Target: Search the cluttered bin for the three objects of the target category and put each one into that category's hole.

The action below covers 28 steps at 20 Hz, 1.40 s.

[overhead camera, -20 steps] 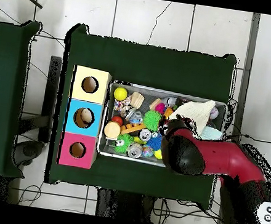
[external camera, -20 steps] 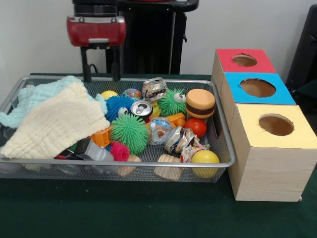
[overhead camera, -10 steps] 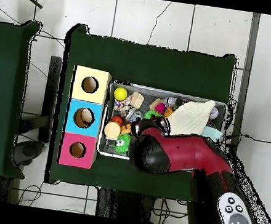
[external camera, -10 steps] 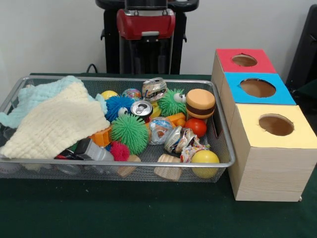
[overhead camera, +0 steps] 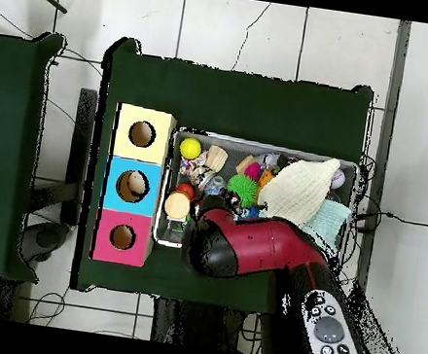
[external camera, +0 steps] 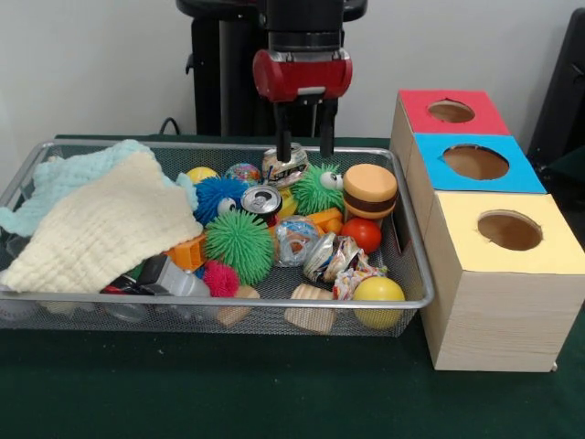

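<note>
My gripper (external camera: 304, 146) hangs open over the back of the wire bin (external camera: 416, 265), its left finger in front of the top of a crushed silver can (external camera: 285, 168), its right finger over the green spiky ball beside it. I cannot tell whether they touch them. A second can (external camera: 261, 200) lies just in front, and more crushed foil cans (external camera: 331, 258) lie toward the front right. Around them are green spiky balls (external camera: 239, 245), a blue spiky ball (external camera: 216, 194), a burger toy (external camera: 369, 190), a red ball (external camera: 364, 234) and a yellow ball (external camera: 378, 291). In the overhead view the red arm (overhead camera: 247, 248) hides the gripper.
Three wooden boxes stand right of the bin, with holes in red (external camera: 451, 112), blue (external camera: 475, 162) and yellow (external camera: 509, 230) tops. Cream cloth (external camera: 101, 229) and pale blue cloth (external camera: 64, 178) cover the bin's left half. Wooden blocks (external camera: 311, 307) lie at the front rim.
In the front view the gripper has swung from the bin's back left to the right and dropped lower, down to the crushed silver can. Nothing in the bin has moved.
</note>
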{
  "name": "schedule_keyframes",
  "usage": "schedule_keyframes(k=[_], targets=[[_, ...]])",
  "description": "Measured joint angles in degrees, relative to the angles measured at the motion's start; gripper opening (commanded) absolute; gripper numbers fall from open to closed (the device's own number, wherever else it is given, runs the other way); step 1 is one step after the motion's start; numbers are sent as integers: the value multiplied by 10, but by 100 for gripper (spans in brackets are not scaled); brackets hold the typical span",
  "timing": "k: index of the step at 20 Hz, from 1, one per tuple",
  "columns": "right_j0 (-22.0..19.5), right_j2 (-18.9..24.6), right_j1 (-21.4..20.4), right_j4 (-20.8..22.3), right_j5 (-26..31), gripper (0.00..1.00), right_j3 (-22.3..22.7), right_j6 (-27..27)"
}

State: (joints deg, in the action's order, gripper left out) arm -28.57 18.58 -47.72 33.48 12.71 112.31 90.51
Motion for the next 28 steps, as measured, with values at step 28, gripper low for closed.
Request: schedule_keyframes(k=[28], targets=[[31, -128, 71, -30, -93, 100, 1, 0]])
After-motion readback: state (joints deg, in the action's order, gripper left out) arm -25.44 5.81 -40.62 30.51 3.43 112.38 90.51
